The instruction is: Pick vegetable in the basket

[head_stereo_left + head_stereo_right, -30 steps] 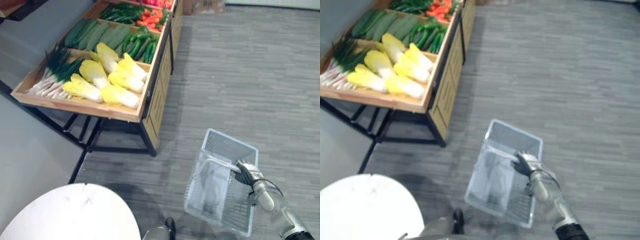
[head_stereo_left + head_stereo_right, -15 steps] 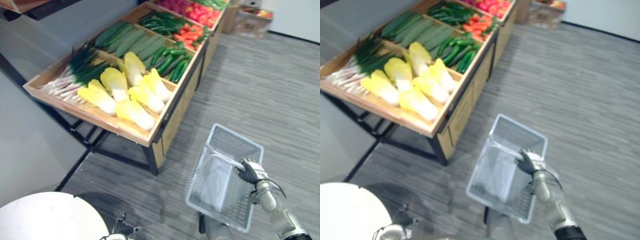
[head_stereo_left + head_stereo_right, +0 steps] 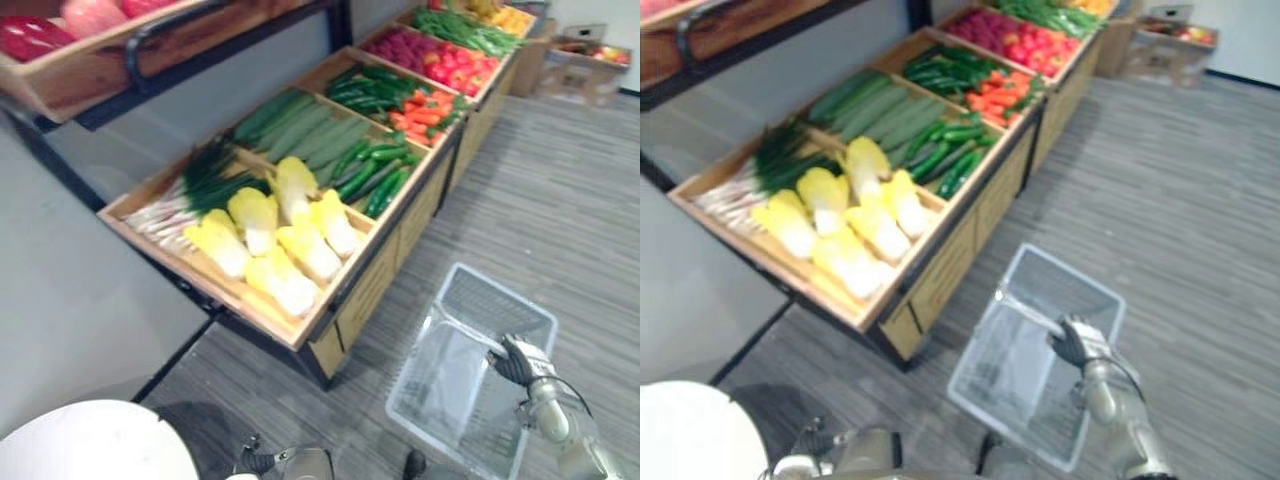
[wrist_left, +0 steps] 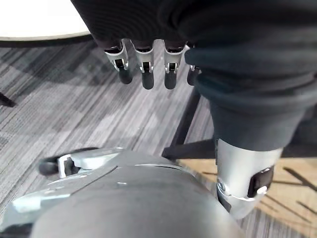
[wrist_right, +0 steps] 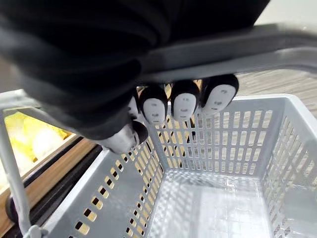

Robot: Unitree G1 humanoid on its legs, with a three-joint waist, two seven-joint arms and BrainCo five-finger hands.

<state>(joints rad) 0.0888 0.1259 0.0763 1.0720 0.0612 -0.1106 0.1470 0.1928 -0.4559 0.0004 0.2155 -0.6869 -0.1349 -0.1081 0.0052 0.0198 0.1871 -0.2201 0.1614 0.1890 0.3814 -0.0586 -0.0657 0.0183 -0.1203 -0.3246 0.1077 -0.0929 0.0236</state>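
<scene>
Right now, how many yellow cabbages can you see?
6 cabbages, all in the nearest crate, beside the scallions: three against them, three toward the aisle. Others could lie beneath.

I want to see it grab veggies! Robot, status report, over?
Right hand shut on basket handle. Left hand open, holding nothing. Vegetables lie on wooden stand, basket beside it.

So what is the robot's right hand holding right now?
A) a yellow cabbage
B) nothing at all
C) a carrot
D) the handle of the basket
D: the right hand has its fingers curled round the grey handle of the basket, while the left hand hangs open with nothing in it.
</scene>
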